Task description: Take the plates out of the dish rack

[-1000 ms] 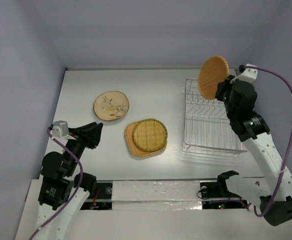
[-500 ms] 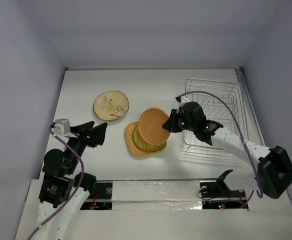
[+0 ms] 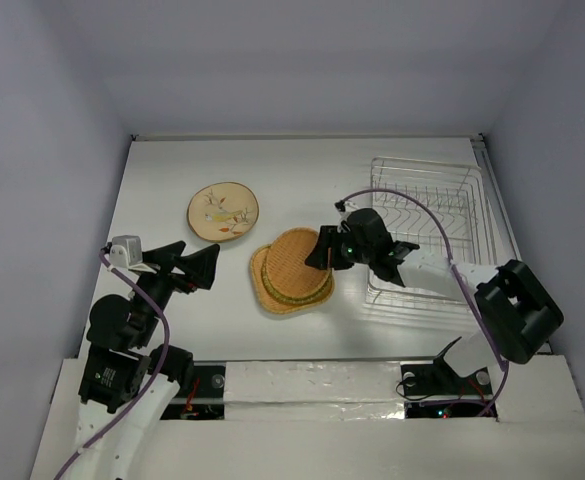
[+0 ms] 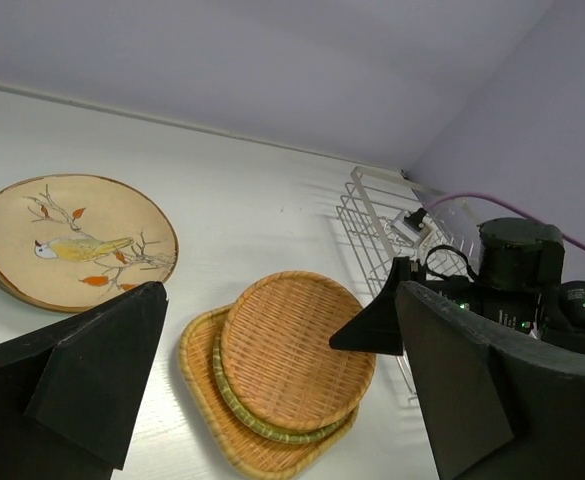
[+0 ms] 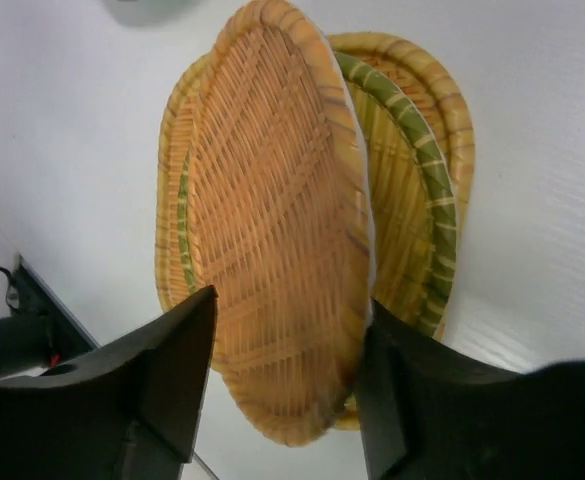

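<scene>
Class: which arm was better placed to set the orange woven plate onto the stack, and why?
Right. The right gripper has let go of the orange woven plate on the stack; the left gripper sits open, apart from it.

Orange woven plate [image 3: 297,262], green-rimmed woven plate [image 5: 427,180], and cream plate [image 3: 223,211] showing yellow bird.

Orange plate [image 3: 298,261] lowered (seemingly onto stack [image 3: 259,279]).

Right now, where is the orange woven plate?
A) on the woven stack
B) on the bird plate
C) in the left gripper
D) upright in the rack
A: the right gripper has let go of the orange woven plate on the woven stack.
</scene>
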`<state>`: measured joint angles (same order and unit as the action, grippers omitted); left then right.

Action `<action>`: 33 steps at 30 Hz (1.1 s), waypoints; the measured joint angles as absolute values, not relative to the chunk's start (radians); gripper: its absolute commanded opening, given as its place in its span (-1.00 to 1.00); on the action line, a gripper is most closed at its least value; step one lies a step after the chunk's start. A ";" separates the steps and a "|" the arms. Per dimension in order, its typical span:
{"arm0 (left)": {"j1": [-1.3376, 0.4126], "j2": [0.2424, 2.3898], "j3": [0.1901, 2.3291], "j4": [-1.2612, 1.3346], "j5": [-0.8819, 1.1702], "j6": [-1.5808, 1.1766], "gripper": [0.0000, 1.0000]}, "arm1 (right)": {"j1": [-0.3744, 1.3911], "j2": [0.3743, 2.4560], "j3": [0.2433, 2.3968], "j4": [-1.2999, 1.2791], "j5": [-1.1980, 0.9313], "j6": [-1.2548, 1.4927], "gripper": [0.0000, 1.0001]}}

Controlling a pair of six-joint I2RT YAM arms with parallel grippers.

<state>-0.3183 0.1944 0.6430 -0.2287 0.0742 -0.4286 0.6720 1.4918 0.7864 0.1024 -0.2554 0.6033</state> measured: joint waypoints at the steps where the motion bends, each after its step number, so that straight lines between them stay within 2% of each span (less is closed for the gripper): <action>1: -0.318 0.194 0.643 -0.229 0.074 -0.429 0.98 | 0.673 1.486 0.786 0.099 -0.244 0.604 0.59; 3: -0.318 0.194 0.643 -0.229 0.074 -0.429 0.98 | 0.677 1.477 0.789 0.079 -0.218 0.594 0.88; 5: -0.318 0.194 0.643 -0.229 0.074 -0.429 0.98 | 0.688 1.467 0.803 0.035 -0.173 0.580 1.00; 13: -0.307 0.194 0.643 -0.229 0.068 -0.429 0.98 | 0.736 1.371 0.879 -0.151 0.033 0.529 1.00; 21: -0.306 0.190 0.643 -0.230 0.054 -0.429 0.98 | 0.740 1.226 0.925 -0.219 0.123 0.501 0.97; 23: -0.306 0.183 0.643 -0.231 0.046 -0.429 0.98 | 0.741 1.160 0.925 -0.232 0.145 0.499 0.79; 24: -0.306 0.180 0.643 -0.231 0.043 -0.429 0.98 | 0.741 1.119 0.925 -0.234 0.157 0.497 0.21; 25: -0.306 0.178 0.643 -0.232 0.038 -0.429 0.98 | 0.741 1.066 0.923 -0.235 0.174 0.491 -0.26; 27: -0.306 0.177 0.643 -0.233 0.030 -0.429 0.98 | 0.741 0.940 0.921 -0.237 0.224 0.488 -1.00; 31: -0.306 0.177 0.643 -0.237 0.021 -0.427 0.98 | 0.741 0.669 0.922 -0.249 0.364 0.489 -1.00; 32: -0.306 0.177 0.644 -0.237 0.020 -0.426 0.98 | 0.741 0.610 0.922 -0.255 0.397 0.486 -0.95; 33: -0.306 0.178 0.646 -0.239 0.014 -0.424 0.98 | 0.741 0.551 0.922 -0.262 0.433 0.485 -0.55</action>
<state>-0.3058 0.1776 0.6460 -0.2386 0.0139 -0.4236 0.7410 0.5507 0.9218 -0.2619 0.4332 0.4854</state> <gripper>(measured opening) 0.990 0.016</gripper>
